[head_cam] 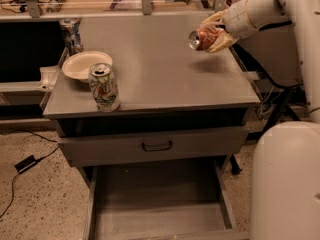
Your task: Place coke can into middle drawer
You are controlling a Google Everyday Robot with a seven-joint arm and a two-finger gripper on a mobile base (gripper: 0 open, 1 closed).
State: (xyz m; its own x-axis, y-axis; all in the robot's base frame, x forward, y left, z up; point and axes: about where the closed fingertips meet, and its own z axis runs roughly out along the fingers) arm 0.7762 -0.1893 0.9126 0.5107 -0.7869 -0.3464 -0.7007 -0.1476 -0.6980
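Cream two-finger gripper clamps small red-orange coke can sideways above right rear of grey table. Wide, shallow grey metal middle drawer stands open below. Risk: sideways can slipping from grasp, or clipping table edge on descent.

Smooth white rounded arm shells, ribbed wrist, pale yellowish claw at upper right.
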